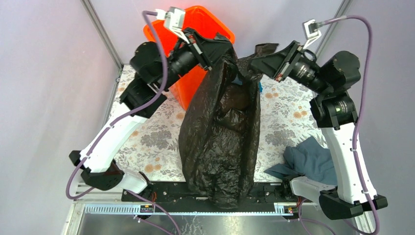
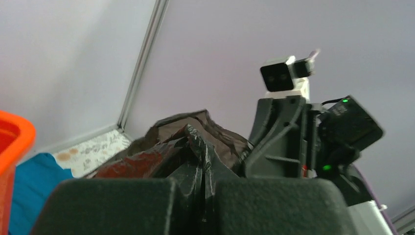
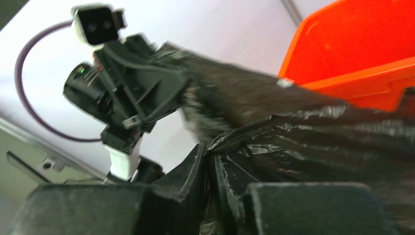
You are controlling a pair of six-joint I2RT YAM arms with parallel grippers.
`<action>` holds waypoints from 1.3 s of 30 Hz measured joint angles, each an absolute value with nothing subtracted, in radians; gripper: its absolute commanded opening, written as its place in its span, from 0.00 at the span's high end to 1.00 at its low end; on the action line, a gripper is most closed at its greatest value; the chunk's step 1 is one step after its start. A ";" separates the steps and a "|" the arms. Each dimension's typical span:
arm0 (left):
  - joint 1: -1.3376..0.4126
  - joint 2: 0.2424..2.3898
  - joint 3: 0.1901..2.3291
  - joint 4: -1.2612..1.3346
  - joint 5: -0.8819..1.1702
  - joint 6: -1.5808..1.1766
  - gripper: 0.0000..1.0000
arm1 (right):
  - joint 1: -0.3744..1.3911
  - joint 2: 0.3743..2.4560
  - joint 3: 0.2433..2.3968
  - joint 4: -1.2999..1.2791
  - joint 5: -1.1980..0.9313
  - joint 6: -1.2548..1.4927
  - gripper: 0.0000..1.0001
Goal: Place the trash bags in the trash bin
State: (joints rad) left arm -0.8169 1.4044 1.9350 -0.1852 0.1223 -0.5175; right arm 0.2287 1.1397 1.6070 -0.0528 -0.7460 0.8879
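- One trash bag, and none of it is inside the trash bin yet. It hangs between my two arms, just beside the bin's near right side, and its bottom drapes toward the near edge of the surface.
- The film is thin, glossy black and heavily wrinkled, and it bellies out below its two pinched corners. Hanging like this, it looks longer than the bin is tall.
- My left fingers are clenched on a bunched fold at the bag's top left corner, up at the bin's rim. I judge that height is meant to get the film over the rim.
- My right fingers grasp the opposite top corner, where a fold of film runs into the narrow slit between them. Holding both corners apart leaves the top spread and lifted.
- The bin stands at the far left of the surface, partly hidden by my left arm.
- Farther out, a bright blue cloth peeks from behind the bag. A grey-blue cloth lies crumpled near my right arm's base.
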 measured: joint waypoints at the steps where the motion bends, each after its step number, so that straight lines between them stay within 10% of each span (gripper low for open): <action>1: -0.817 1.423 1.935 -0.187 0.128 -0.525 1.00 | 0.252 1.143 1.616 -0.084 -0.742 0.862 0.76; 19: -0.821 1.468 1.935 -0.186 0.180 -0.587 1.00 | 0.371 1.275 1.830 -0.490 -0.616 0.276 0.02; 39: -0.821 1.520 1.971 -0.217 0.243 -0.623 1.00 | 0.468 1.313 1.708 -0.264 -0.542 0.059 0.06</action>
State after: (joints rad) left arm -0.8207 1.5204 1.9709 -0.2169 0.2428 -0.6231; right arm 0.4683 1.3132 1.7077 -0.2642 -0.5415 0.0593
